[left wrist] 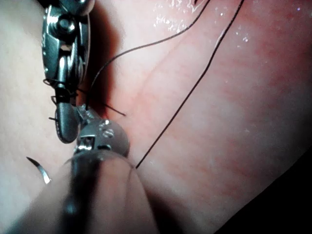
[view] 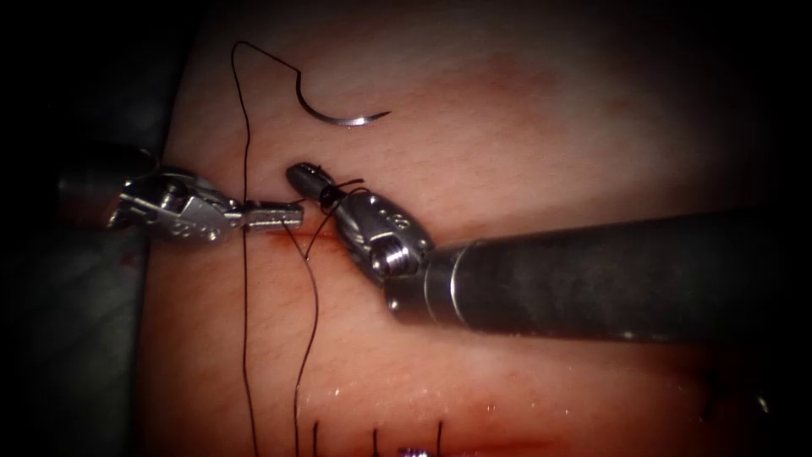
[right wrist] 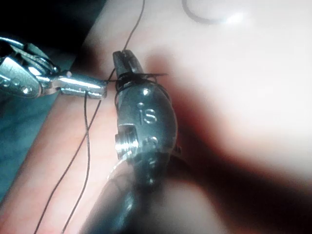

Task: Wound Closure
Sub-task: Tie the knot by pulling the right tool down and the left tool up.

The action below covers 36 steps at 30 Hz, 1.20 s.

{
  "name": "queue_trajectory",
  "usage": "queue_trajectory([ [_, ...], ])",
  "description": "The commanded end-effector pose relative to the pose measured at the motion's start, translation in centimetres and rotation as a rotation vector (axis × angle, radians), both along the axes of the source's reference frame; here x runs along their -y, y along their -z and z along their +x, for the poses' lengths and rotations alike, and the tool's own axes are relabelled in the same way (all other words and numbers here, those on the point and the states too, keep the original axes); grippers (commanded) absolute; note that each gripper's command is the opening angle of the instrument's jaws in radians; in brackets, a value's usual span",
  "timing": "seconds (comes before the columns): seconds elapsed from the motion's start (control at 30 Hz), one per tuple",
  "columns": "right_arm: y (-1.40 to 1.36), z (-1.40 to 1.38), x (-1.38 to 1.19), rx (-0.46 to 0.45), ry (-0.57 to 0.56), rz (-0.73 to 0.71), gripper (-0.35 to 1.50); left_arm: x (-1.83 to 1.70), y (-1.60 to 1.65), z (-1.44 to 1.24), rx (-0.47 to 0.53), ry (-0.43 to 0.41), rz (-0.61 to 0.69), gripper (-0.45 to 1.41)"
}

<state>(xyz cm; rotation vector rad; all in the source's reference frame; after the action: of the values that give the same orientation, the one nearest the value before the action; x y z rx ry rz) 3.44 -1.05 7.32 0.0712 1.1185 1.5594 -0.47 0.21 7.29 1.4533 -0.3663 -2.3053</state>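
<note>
The curved needle (view: 338, 116) lies free on the tissue (view: 541, 127) above the cut (view: 283, 238), held by neither tool and not in the tissue. Its dark thread (view: 245, 296) arcs up from the tail, then runs straight down past the left tool. The left tool (view: 288, 215) comes in from the left, jaws shut on the thread at the cut's left end. The right tool (view: 306, 178) points up-left just beyond it, jaws shut, with turns of thread (view: 338, 193) wound round them and a short end sticking out. In the right wrist view the left tool (right wrist: 96, 89) nearly touches the right tool (right wrist: 126, 61).
A second thread strand (view: 311, 322) curves down from the cut towards the lower edge. Several short cut ends of thread (view: 375, 438) stand along a red line at the bottom. A dark cloth (view: 76, 338) borders the tissue on the left.
</note>
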Motion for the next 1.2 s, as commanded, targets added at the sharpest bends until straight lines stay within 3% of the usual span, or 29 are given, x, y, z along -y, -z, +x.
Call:
queue_trajectory([
  [0.03,-0.06,0.04,0.12,0.018,0.004,-0.013,-0.35,-0.02,-0.07,-0.03,-0.003,0.001,0.005,-0.45],
  [0.2,-0.11,-0.02,0.40,0.115,0.009,-0.093,-0.35,-0.27,-0.15,0.15,-0.021,0.047,0.036,-0.45],
  [0.43,-0.23,0.10,0.69,0.262,0.075,-0.168,-0.35,-0.85,-0.13,0.15,-0.018,0.086,0.087,-0.45],
  [0.67,-0.12,0.26,0.95,0.302,0.129,-0.173,-0.35,-1.46,-0.17,0.09,-0.028,0.145,0.061,-0.45],
  [0.9,0.19,0.39,1.22,0.321,0.174,-0.131,-0.35,-1.55,-0.42,-0.04,-0.037,0.217,0.019,-0.45],
  [1.1,0.29,0.41,1.22,0.318,0.179,-0.121,-0.35,-1.80,-0.62,-0.02,-0.030,0.268,-0.020,-0.45],
  [1.2,0.29,0.41,1.24,0.318,0.180,-0.121,-0.35,-2.02,-0.89,-0.01,-0.026,0.306,-0.034,-0.45],
])
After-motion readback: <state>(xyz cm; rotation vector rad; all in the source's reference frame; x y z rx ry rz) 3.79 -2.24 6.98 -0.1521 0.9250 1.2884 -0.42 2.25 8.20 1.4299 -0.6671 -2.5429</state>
